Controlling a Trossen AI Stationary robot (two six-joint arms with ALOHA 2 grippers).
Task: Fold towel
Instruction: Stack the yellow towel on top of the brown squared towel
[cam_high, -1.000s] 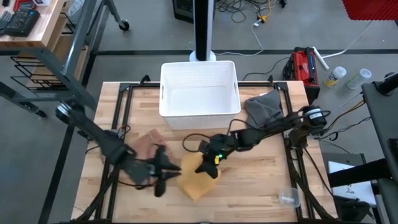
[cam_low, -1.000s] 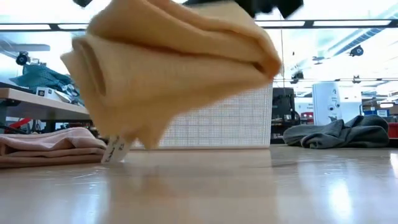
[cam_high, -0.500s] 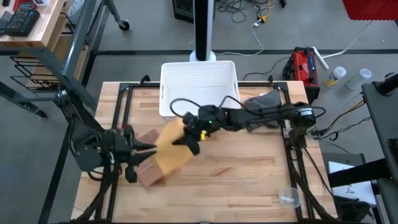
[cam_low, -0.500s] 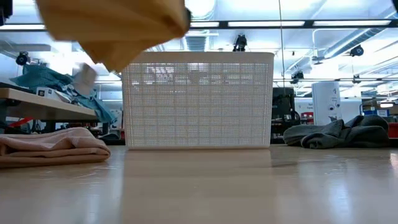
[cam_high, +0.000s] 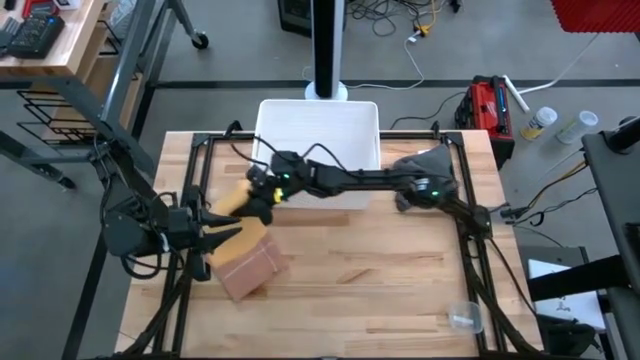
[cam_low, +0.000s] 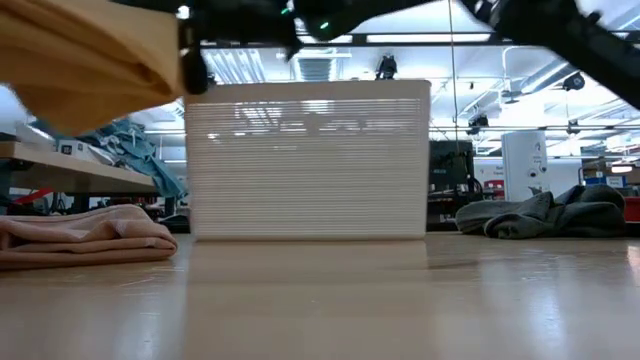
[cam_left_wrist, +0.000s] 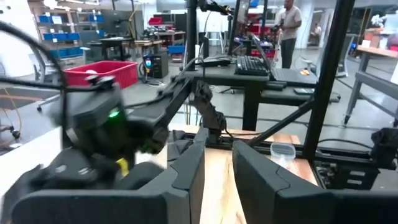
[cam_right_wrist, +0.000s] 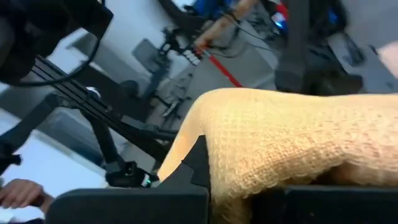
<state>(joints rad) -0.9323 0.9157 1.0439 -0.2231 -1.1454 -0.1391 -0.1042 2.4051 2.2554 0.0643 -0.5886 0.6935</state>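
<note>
Folded mustard-yellow waffle-weave towel hangs clenched in the right gripper, lifted off the wooden table beside the white plastic basket. The left gripper, fingers spread and empty, waits by a folded pink towel at the table's left. Judged step: carrying the finished fold to stack; next, lower it squarely onto the pink one.

My dark right gripper grips a mustard-yellow, waffle-textured towel at centre left, above a folded dusty-pink towel on the pale wood-plank table, with a white ribbed basket at upper centre and a crumpled grey towel to its right.
</note>
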